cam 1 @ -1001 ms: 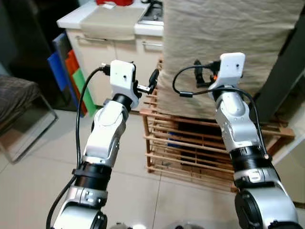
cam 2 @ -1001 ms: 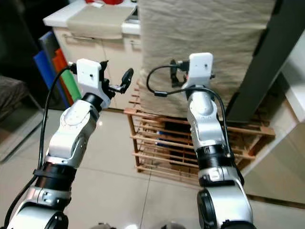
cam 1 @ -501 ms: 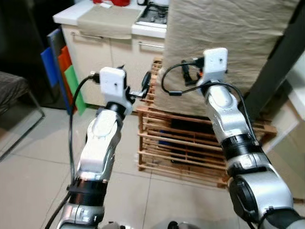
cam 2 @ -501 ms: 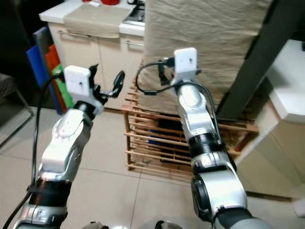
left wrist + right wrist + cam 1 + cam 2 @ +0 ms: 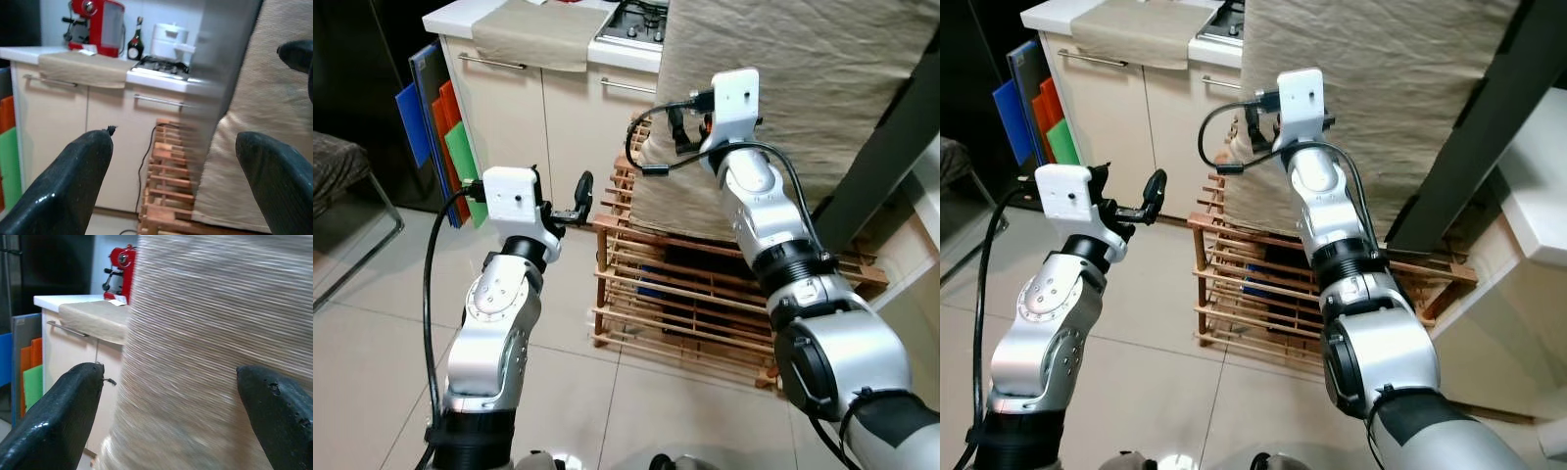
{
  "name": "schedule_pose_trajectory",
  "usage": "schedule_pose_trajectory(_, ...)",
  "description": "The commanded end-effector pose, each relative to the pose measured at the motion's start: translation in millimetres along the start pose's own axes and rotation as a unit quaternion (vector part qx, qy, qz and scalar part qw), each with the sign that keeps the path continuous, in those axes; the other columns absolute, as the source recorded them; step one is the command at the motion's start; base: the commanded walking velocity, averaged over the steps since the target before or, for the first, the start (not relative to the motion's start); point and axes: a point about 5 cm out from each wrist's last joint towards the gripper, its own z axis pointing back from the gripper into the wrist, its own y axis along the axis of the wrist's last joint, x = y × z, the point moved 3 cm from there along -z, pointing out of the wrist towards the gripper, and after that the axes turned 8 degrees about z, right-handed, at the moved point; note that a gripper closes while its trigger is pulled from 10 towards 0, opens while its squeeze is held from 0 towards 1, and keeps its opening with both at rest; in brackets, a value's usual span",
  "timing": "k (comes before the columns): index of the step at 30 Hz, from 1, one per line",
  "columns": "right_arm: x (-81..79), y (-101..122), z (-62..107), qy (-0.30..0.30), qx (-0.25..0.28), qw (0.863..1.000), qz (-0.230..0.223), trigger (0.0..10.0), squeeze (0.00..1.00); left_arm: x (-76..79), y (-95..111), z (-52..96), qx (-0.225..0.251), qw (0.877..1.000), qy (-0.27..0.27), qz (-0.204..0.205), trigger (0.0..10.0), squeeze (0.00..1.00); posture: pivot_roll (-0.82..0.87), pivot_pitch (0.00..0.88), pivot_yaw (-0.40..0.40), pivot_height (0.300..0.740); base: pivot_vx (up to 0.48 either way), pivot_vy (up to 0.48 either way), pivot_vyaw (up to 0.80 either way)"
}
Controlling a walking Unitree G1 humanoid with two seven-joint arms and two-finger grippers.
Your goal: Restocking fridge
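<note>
**Both grippers up in front of the cloth-covered unit, nothing held**

Two silver arms are raised here. The left gripper (image 5: 579, 196) is held out over the tiled floor (image 5: 372, 323), just beside the corner of a slatted wooden rack (image 5: 695, 294); its two black fingers (image 5: 73, 176) are spread wide apart with nothing between them. The right gripper (image 5: 677, 122) is held higher, right up against a beige cloth (image 5: 783, 88) draped over a tall unit standing on that rack. Its two fingers (image 5: 63, 416) are spread wide too, with the cloth's weave close in front of them, and nothing is pinched.

Whether the draped unit is the fridge can't be told, since it's partly covered. No groceries can be made out.

Further back, one cream counter cabinet (image 5: 509, 108) is seen with two bar handles and one tan towel (image 5: 538, 29) hung over its edge. On top: one red coffee machine (image 5: 95, 27), one dark bottle (image 5: 135, 45), one white pot (image 5: 168, 41) and a gas hob (image 5: 641, 18). Three coloured boards, blue, orange and green (image 5: 435, 122), are leaned against the cabinet's side.
</note>
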Motion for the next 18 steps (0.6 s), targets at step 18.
schedule_pose_trajectory(18,0.9,20.4,-6.2,-0.013,0.048,0.999,-0.014,10.0,0.0,7.8,12.5,2.7,-0.008,0.999,-0.028,-0.022,10.0,0.0,0.16,0.016,-0.078,0.74,0.0,0.0,0.0)
